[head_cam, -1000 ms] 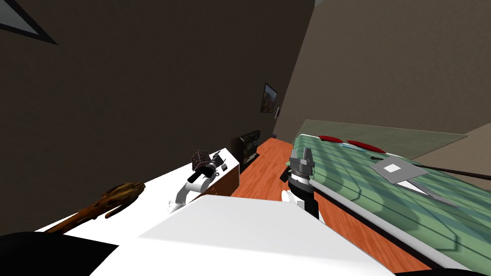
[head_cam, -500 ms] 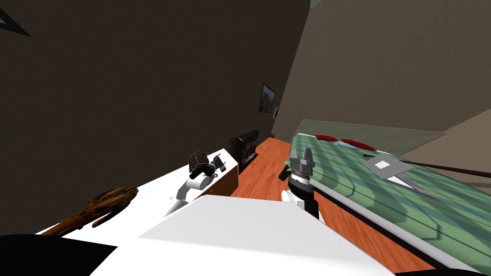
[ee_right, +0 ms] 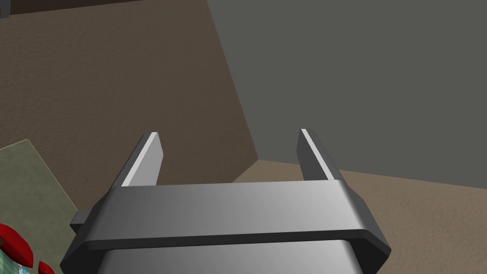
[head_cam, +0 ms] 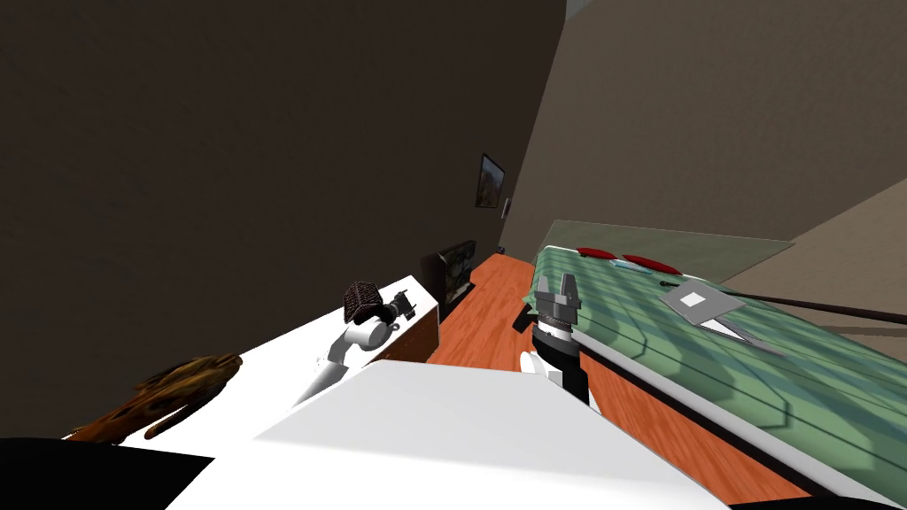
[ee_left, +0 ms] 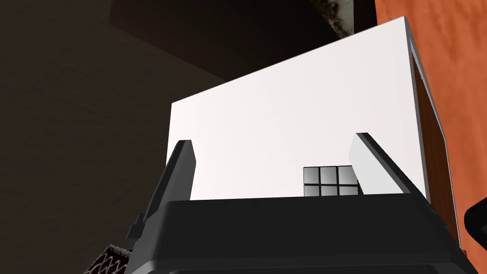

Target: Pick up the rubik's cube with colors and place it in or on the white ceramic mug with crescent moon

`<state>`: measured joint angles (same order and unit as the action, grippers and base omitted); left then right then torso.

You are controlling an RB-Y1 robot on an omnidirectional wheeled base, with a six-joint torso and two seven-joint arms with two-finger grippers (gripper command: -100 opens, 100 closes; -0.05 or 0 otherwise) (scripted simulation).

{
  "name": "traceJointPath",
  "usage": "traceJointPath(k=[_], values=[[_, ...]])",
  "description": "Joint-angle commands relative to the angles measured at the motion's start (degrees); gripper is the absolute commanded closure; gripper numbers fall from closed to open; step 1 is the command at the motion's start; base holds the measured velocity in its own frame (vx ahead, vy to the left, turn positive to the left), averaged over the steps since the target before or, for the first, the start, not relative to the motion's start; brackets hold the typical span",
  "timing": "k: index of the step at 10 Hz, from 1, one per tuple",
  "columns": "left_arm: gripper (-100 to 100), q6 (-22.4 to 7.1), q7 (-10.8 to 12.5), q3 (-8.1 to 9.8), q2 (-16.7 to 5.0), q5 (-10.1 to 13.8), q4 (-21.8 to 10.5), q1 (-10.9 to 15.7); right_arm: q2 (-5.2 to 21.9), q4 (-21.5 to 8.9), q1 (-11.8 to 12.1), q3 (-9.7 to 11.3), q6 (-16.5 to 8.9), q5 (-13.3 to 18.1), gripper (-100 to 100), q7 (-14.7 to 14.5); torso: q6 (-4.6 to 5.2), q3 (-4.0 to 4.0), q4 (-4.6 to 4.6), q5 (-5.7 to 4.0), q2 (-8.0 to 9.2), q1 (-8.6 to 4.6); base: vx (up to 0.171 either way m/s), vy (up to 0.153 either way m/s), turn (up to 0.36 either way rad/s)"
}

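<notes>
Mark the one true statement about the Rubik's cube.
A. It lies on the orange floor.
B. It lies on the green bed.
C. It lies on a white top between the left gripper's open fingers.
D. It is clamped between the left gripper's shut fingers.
C: the left wrist view shows the cube, drawn grey, resting on the cabinet's white top, inside the open left gripper and close to one finger, not gripped.

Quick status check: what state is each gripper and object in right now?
left gripper: open, above the white top.
right gripper: open, empty.
rubik's cube: lying on the white top, ungrasped, ahead of the left gripper.
laptop: looks open, on the bed.
</notes>
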<state>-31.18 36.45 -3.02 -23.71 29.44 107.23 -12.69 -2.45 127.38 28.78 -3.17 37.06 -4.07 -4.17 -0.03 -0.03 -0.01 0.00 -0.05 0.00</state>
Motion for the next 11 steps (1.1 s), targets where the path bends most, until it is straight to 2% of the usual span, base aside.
traceJointPath(k=[1, 2, 3, 4, 6, 7, 8, 9, 10, 11], values=[[-100, -2.86, 1.73, 0.09, -1.09, 1.71, -1.84, 1.23, 0.0, 0.0, 0.0, 0.0, 0.0, 0.0, 0, 0.0, 0.0, 0.0, 0.0, 0.0, 0.0, 0.0, 0.012, 0.002, -0.071], [-100, -3.67, 1.73, 0.09, -1.09, 1.71, -1.84, 1.23, 0.0, 0.0, 0.0, 0.0, 0.0, 0.0, 0, 0.0, 0.01, 0.0, 0.0, 0.0, 0.0, 0.01, 0.011, 0.002, -0.037], [-100, -5.48, 3.14, 0.14, -2.09, 3.23, -3.48, 2.21, 0.0, 0.0, 0.0, 0.0, 0.0, 0.0, 0, 0.0, -0.01, 0.01, 0.0, 0.0, 0.01, 0.0, 0.012, -0.001, -0.058], [-100, -6.4, 3.14, 0.14, -2.09, 3.23, -3.48, 2.21, 0.0, 0.0, 0.0, 0.0, 0.0, 0.0, 0, 0.0, 0.01, 0.0, 0.0, 0.0, 0.0, -0.01, 0.01, 0.001, -0.034], [-100, -10.48, 5.82, 0.24, -4.07, 6.13, -6.69, 4.11, 0.0, 0.0, 0.0, 0.0, 0.0, 0.0, 0, 0.0, 0.0, 0.0, 0.0, 0.0, 0.0, -0.01, 0.017, 0.001, -0.073], [-100, -11.61, 5.82, 0.24, -4.07, 6.13, -6.69, 4.11, 0.0, 0.0, 0.0, 0.0, 0.0, 0.0, 0, 0.0, 0.01, -0.01, 0.0, 0.0, -0.02, 0.0, 0.015, 0.006, -0.039], [-100, -13.82, 7.08, 0.28, -5.04, 7.5, -8.23, 5.0, 0.0, 0.0, 0.0, 0.0, 0.0, 0.0, 0, 0.0, -0.01, -0.01, -0.01, 0.0, -0.01, 0.01, 0.015, 0.003, -0.06], [-100, -14.07, 7.08, 0.28, -5.04, 7.5, -8.23, 5.0, 0.0, 0.0, 0.0, 0.0, 0.0, 0.0, 0, 0.0, 0.0, -0.01, 0.0, 0.0, -0.01, 0.01, 0.012, 0.003, -0.027], [-100, -16.18, 8.27, 0.31, -5.99, 8.79, -9.7, 5.83, 0.0, 0.0, 0.0, 0.0, 0.0, 0.0, 0, 0.0, -0.02, 0.0, 0.0, 0.0, 0.01, 0.0, 0.012, 0.0, -0.052], [-100, -16.41, 8.27, 0.31, -5.99, 8.79, -9.7, 5.83, 0.0, 0.0, 0.0, 0.0, 0.0, 0.0, 0, 0.0, 0.0, 0.0, 0.0, 0.0, 0.01, 0.0, 0.009, 0.001, -0.027]])
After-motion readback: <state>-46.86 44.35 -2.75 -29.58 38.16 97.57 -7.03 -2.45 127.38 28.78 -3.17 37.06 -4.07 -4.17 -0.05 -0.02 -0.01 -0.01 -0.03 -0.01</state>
